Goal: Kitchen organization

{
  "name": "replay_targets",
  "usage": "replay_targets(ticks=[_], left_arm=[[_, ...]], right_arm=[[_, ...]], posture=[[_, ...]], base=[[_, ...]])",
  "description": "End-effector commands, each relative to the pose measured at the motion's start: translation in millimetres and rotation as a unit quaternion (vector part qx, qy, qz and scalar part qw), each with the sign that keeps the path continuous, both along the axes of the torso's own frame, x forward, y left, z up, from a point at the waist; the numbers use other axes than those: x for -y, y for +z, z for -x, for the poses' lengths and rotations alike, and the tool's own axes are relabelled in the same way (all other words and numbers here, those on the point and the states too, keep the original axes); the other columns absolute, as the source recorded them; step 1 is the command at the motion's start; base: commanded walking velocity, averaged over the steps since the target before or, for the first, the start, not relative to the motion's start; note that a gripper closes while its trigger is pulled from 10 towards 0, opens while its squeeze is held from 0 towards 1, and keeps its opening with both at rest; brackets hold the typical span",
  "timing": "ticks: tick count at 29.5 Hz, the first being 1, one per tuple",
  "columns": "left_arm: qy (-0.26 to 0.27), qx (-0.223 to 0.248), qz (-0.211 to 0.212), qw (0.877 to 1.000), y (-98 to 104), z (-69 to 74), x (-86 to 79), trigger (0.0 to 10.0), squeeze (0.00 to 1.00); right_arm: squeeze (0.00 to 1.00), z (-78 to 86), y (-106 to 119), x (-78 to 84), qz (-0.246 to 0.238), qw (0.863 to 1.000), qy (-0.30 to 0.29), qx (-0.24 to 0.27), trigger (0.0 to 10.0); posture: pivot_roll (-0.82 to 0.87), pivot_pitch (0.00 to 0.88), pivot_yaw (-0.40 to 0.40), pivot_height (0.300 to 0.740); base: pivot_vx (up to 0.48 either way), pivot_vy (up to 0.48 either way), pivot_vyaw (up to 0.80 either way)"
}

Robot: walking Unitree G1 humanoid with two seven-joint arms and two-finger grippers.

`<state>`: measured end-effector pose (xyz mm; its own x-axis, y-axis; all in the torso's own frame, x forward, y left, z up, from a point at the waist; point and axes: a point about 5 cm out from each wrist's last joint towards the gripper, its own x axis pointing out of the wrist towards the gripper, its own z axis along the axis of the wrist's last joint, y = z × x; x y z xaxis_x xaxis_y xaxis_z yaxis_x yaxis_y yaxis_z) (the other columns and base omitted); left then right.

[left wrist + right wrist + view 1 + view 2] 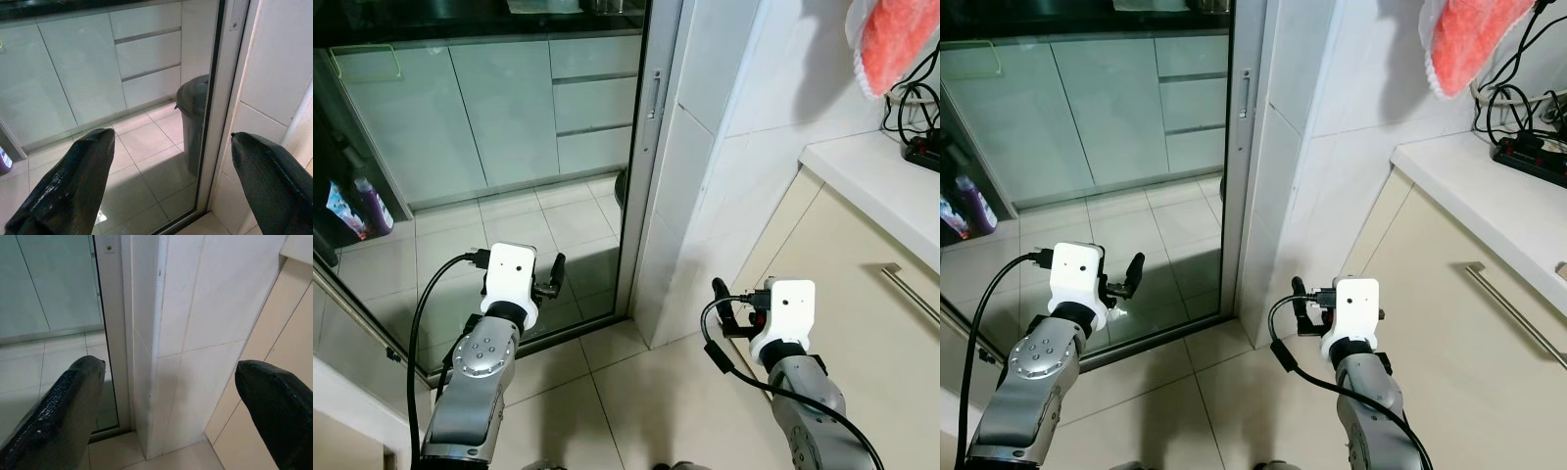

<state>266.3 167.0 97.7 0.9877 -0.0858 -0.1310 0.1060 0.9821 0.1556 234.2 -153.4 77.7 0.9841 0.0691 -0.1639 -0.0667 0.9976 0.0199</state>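
Note:
My left gripper (pixel 548 279) is held up in front of a glass sliding door (pixel 509 147); its two black fingers (pixel 68 186) are spread wide with nothing between them. My right gripper (pixel 729 308) is raised before a white tiled wall corner (pixel 705 176), and its fingers (pixel 58 416) are also apart and empty. Behind the glass are pale kitchen cabinets and drawers (pixel 592 98). A grey bin (pixel 193 112) stands just inside the door.
The door's metal frame (pixel 651 147) meets the tiled corner. On the right is a beige cabinet with a bar handle (pixel 911 294) under a white counter (pixel 881 186) holding a power strip and cables (pixel 920 147). An orange cloth (pixel 901 39) hangs above. Bottles (pixel 352 206) stand at far left.

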Motion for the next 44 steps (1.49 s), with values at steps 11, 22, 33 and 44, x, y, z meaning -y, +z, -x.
replay_targets(ticks=[11,22,33,44], left_arm=[[-0.012,0.045,-0.001,0.999,23,-11.1,1.6,10.0,0.0],[-0.083,0.063,0.029,0.994,38,-11.4,22.1,10.0,0.0],[-0.08,0.068,0.037,0.994,40,-10.6,25.1,10.0,0.0],[-0.088,0.124,0.046,0.987,60,-14.7,26.9,10.0,0.0]], right_arm=[[0.0,-11.7,47,14.4,0.017,0.991,-0.048,0.122,10.0],[0.0,-8.2,52,26.1,0.048,0.988,-0.094,0.116,10.0],[0.0,-6.2,50,33.0,0.056,0.986,-0.116,0.108,10.0],[0.0,-7.4,59,36.0,0.064,0.982,-0.131,0.12,10.0]], posture=[[0.02,0.005,-0.056,0.74],[0.0,0.0,-0.056,0.74],[-0.01,0.0,-0.058,0.74],[-0.02,0.0,-0.055,0.74]], base=[[0.0,0.0,-0.48],[0.0,0.0,-0.8],[0.0,0.0,-0.8],[0.0,0.0,-0.8]])
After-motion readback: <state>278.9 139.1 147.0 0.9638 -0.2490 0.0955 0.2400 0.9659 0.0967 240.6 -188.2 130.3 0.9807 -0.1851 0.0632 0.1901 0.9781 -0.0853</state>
